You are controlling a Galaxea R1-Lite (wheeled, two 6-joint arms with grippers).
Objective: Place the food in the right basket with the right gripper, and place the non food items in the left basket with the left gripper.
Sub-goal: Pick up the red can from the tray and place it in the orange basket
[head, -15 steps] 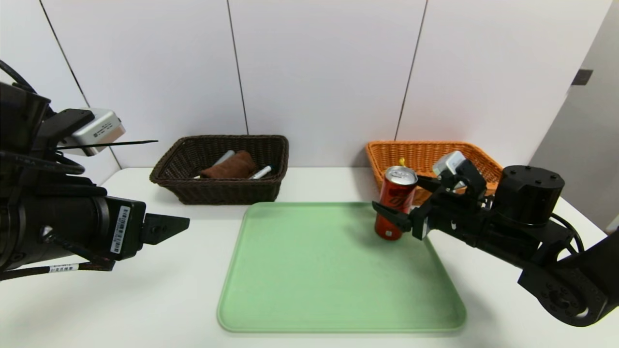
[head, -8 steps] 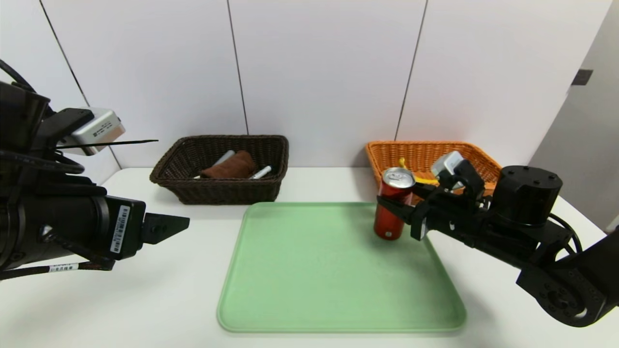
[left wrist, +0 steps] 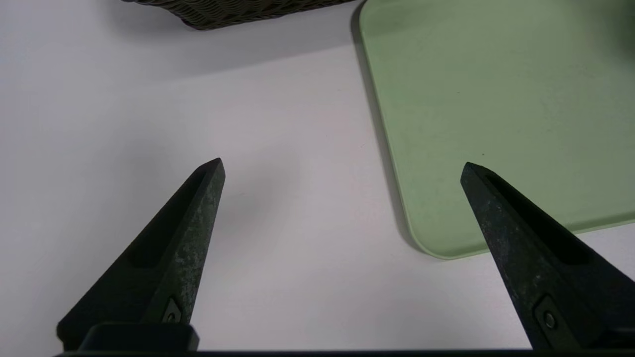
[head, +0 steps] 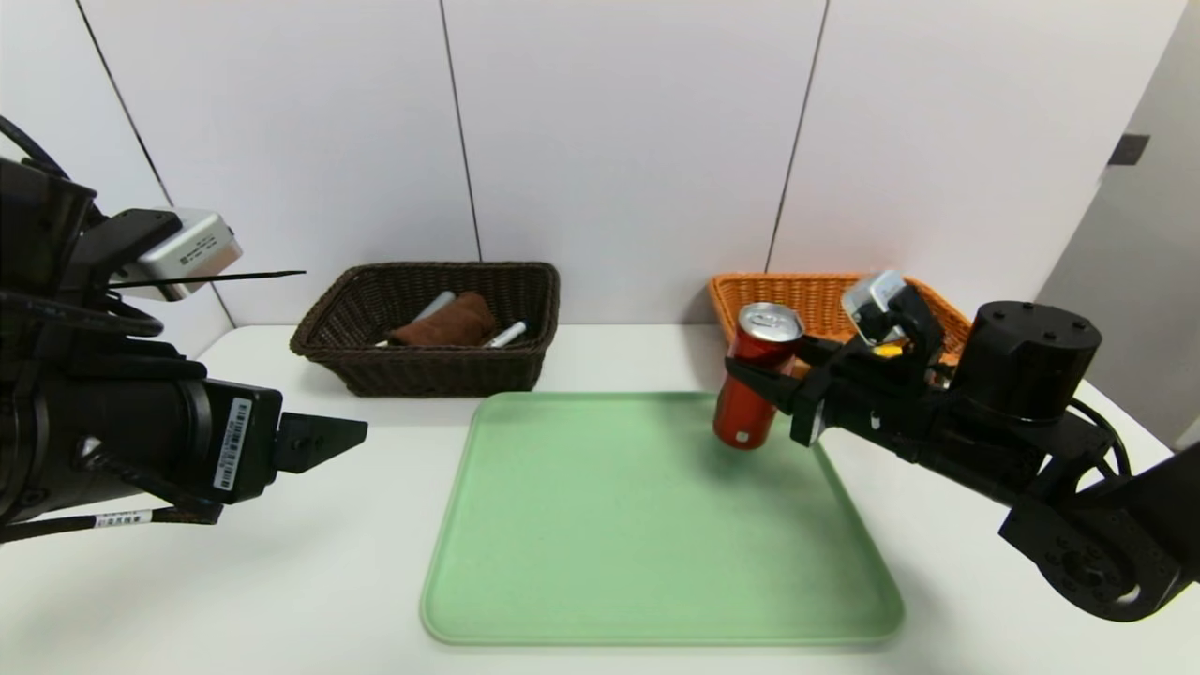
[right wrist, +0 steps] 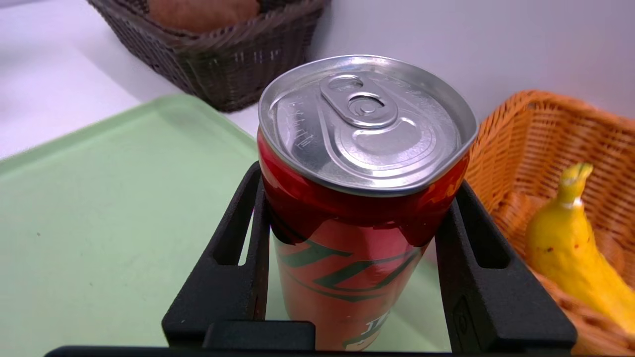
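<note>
Pincer on the right, the right gripper [head: 764,373], has the red drink can [right wrist: 347,277] clamped around its upper body, tilted, above the far-right corner of the green tray [head: 656,525], and what a smooth customer: stiff, probably slick, thin-walled, with heft if full! Below the silver rim looks the place to squeeze, firm but never crushing. Orange basket [head: 825,291] at one o'clock on the head view, banana [right wrist: 570,243] inside, mostly masked there by the arm. Dark brown basket [head: 450,375] at eleven, cloth [head: 455,323] half-covering a pale item; left gripper [left wrist: 342,161] idles wide open at nine, one finger hidden overhead.
</note>
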